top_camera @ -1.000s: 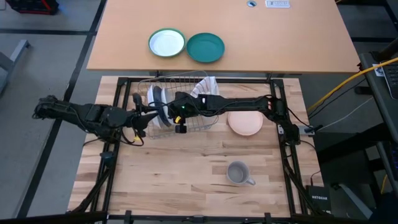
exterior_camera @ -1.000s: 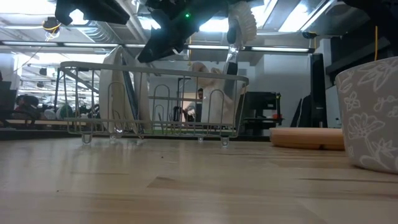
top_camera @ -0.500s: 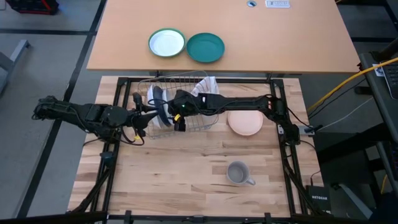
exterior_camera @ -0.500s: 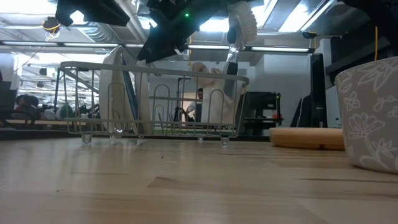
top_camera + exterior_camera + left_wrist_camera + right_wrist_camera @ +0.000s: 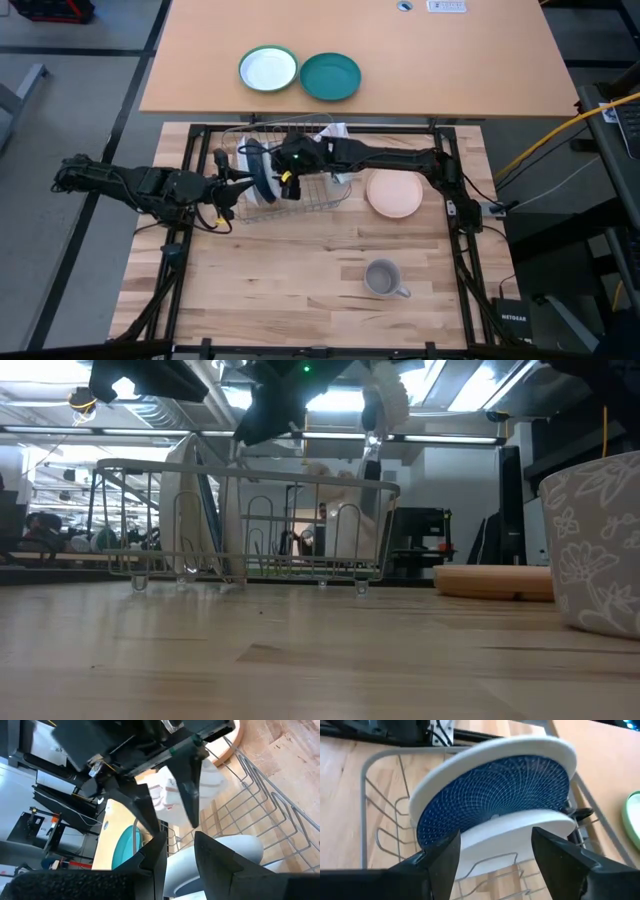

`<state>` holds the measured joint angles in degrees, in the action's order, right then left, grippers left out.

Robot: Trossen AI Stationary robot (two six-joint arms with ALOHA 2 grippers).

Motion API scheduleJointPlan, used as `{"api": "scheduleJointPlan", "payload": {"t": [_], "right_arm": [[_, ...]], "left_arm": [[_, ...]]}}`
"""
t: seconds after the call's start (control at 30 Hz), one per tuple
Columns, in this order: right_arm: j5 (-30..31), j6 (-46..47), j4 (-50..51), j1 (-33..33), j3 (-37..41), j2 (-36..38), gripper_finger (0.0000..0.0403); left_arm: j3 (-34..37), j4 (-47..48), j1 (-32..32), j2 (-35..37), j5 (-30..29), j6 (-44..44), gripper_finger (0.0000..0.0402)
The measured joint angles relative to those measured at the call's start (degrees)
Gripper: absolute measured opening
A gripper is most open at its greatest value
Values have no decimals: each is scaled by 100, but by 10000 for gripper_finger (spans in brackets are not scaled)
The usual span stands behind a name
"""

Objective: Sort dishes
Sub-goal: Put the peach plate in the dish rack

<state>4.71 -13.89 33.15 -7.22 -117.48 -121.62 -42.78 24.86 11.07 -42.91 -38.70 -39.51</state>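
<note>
Two plates (image 5: 300, 73) on tan table (image 5: 470, 60) behind.

The light butcher-block wooden table (image 5: 300, 270) carried a wire dish rack (image 5: 300, 190) near its far edge, a round tan plate (image 5: 394, 197) lying flat just beside the rack, and a small grey handled mug (image 5: 384, 279) standing well apart toward the near side. Beyond it, a separate tan desk (image 5: 480, 60) held a green-rimmed white plate (image 5: 268, 70) and a solid teal plate (image 5: 330, 77) side by side.
</note>
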Motion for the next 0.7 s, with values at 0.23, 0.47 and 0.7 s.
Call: {"api": "scheduleJointPlan", "payload": {"t": [0.23,0.47,0.7], "right_arm": [[-20,-526,347,8,-1098,-13,248],[-23,-931,1418,256,-1570,449,248],[97,-180,3706,959,-1573,904,248]], "left_arm": [[0,15,0,0,0,141,90],[2,37,0,0,0,438,90],[2,27,2,2,0,523,90]]}}
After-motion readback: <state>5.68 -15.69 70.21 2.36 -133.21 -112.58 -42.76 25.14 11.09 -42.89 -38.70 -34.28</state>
